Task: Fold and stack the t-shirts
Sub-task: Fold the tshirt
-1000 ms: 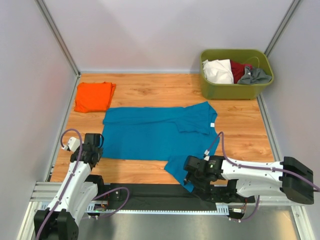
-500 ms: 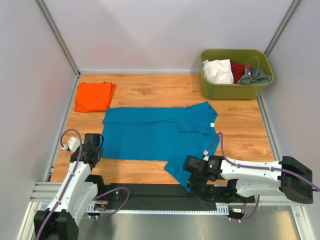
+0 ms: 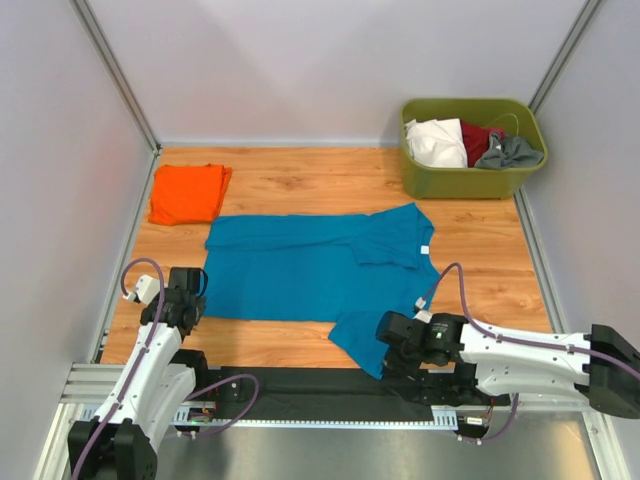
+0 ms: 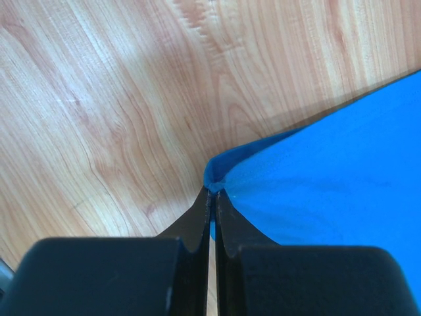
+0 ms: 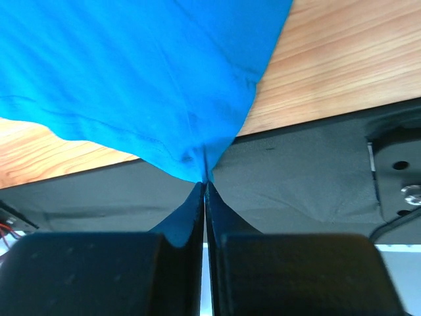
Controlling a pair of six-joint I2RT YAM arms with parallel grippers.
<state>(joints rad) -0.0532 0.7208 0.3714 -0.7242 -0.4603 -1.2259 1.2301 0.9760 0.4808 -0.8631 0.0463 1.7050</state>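
Left gripper (image 4: pixel 212 191): closed tight on a corner of the teal t-shirt (image 3: pixel 300 270).
Right gripper (image 5: pixel 204 183): pinched on its near sleeve edge.
Teal t-shirt: spread on the wooden table (image 3: pixel 300 180).
Orange t-shirt (image 3: pixel 188 193): folded, far left.

The teal t-shirt (image 3: pixel 290 270) is lying as soft, matt knit cloth; the orange t-shirt (image 3: pixel 188 193) is showing the same matt cloth. The table (image 3: pixel 300 180) is showing smooth, faintly glossy wood grain. The tub (image 3: pixel 470 182) is looking like smooth plastic.
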